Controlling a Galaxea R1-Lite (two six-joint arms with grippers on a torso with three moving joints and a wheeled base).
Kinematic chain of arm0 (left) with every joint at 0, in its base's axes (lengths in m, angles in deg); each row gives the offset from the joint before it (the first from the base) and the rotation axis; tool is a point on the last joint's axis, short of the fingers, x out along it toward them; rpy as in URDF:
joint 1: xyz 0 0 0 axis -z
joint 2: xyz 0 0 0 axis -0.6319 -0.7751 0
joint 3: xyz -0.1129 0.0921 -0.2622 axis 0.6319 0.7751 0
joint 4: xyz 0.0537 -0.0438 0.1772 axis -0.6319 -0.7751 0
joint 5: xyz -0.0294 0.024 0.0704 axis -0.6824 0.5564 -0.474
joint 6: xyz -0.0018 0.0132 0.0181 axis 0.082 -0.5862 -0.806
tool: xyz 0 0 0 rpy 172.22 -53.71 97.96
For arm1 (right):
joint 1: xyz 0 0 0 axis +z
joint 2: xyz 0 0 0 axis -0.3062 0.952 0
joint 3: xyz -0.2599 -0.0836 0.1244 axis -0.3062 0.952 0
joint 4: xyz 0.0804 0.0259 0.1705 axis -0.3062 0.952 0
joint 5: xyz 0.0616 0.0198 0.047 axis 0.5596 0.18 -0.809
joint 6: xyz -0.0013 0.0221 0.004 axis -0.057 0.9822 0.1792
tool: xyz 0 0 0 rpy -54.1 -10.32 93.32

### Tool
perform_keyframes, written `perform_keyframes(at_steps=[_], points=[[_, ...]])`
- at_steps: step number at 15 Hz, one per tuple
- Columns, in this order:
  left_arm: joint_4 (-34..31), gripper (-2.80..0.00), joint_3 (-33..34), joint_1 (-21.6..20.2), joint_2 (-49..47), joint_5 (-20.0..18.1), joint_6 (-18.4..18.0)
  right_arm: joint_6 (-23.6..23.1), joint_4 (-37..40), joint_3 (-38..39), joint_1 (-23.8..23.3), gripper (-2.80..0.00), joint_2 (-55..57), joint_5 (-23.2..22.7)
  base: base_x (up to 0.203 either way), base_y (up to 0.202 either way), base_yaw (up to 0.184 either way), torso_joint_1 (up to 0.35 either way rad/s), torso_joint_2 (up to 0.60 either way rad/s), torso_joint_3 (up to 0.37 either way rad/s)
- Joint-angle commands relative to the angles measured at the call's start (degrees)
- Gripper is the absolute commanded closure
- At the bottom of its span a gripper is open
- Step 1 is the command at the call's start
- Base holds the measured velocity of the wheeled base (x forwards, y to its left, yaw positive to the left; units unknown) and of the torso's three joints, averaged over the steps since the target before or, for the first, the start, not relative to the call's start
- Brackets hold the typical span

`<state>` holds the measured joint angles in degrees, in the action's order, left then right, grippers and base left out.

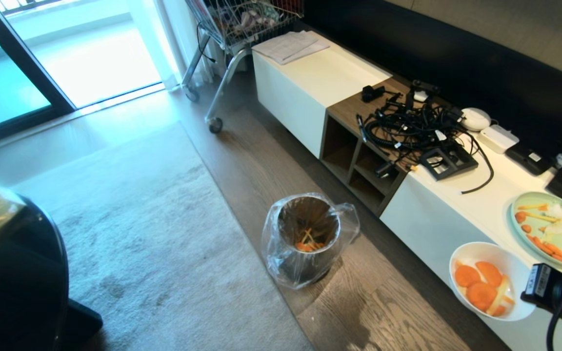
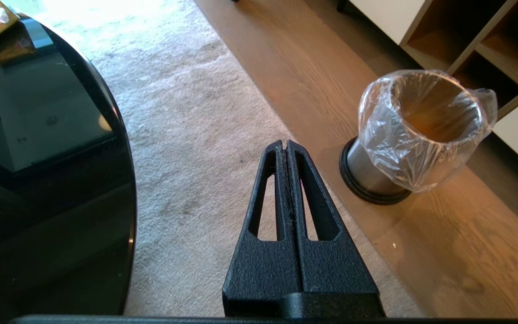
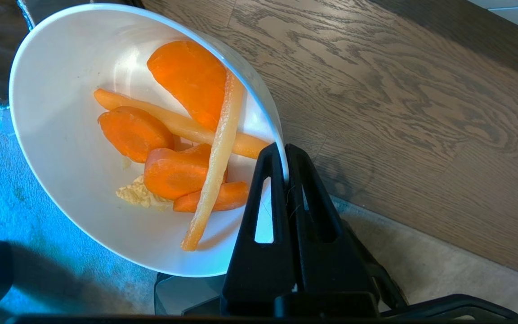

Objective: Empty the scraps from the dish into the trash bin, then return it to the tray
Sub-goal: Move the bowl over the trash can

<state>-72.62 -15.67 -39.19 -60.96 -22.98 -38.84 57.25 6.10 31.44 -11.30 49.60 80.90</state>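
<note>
A: Item one, the dish (image 1: pixel 493 280)?

B: White deep bowl, lower right of the head view, clear of the cabinet (image 1: pixel 456 204) top. The right gripper (image 3: pixel 284 155) is clamped on its rim, one finger inside the wall, one outside. The bowl tilts.

A: Contents?

B: The scraps (image 3: pixel 182 144): orange carrot rounds, pale yellow strips, a small beige crumb. All inside the bowl.

A: The trash bin (image 1: pixel 309 239)?

B: Centre of the head view, on the wood floor (image 1: pixel 398 312) beside the grey rug (image 1: pixel 154 243). Metal cylinder, dark base, clear bag over the rim. Orange and yellow bits lie at its bottom. Well apart from the bowl.

A: Left gripper (image 2: pixel 287 145)?

B: Fingers pressed together, holding nothing, over the rug near the glossy black round table (image 2: pixel 47 148).

A: Other stock?

B: Green plate (image 1: pixel 549 226) with orange and white bits at the right edge; tangled black cables (image 1: pixel 417 129); papers (image 1: pixel 291 46); a wire cart (image 1: pixel 234 29) at the top.

A: Any writing?

B: A white label on the right arm, its text ending in "11".
</note>
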Motion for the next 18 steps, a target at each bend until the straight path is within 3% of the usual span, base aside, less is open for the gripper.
perform_keyframes(at_steps=[1, 6, 18], points=[[0.0, 0.00, 0.0, 0.0, 0.0, 0.0, 0.0, 0.2, -1.6, -0.1, 1.1, 0.00, -0.1, 0.1, 0.000, 0.000, 0.000, 0.004, 0.00, -0.205], [0.0, 0.00, 0.0, 0.0, 0.0, 0.0, 0.1, 0.4, -5.7, -0.1, 3.0, 0.00, 0.0, 0.1, 0.000, 0.000, 0.000, 0.002, 0.00, -0.199], [0.0, 0.00, 0.0, 0.0, 0.0, 0.0, 0.1, 0.2, -6.5, -0.1, 4.7, 0.00, -0.1, 0.1, 0.000, 0.000, 0.000, 0.003, 0.00, -0.197]])
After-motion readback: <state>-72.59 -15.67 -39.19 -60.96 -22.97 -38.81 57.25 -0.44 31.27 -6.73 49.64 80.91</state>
